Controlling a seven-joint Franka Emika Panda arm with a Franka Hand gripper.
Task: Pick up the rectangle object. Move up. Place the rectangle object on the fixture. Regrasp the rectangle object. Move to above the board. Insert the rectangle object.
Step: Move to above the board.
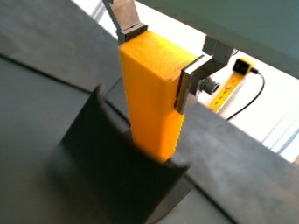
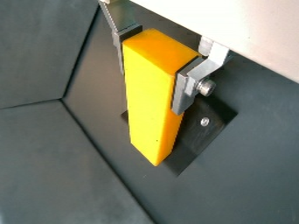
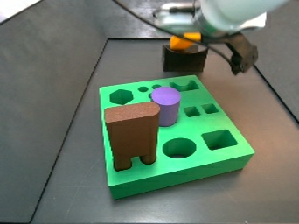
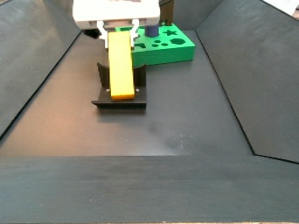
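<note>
The orange-yellow rectangle object [image 1: 152, 96] [image 2: 152, 96] leans at a slant with its lower end in the dark fixture [image 1: 111, 166] [image 2: 205, 131]. My gripper [image 1: 162, 57] [image 2: 155, 59] is shut on the block's upper end, a silver finger [image 1: 190, 80] pressed on each side. In a side view the block [image 4: 121, 66] rises from the fixture [image 4: 121, 99] up into the gripper [image 4: 121, 31]. From the opposite side only a bit of the block [image 3: 184, 40] shows above the fixture [image 3: 184, 61]. The green board [image 3: 222, 157] [image 4: 176, 52] lies beside the fixture.
A tall brown arch-legged block [image 3: 132, 133] and a purple cylinder [image 3: 166, 105] stand in the board. Sloping dark walls enclose the work floor [image 4: 176, 131]. A black cable [image 1: 233, 83] runs outside the enclosure.
</note>
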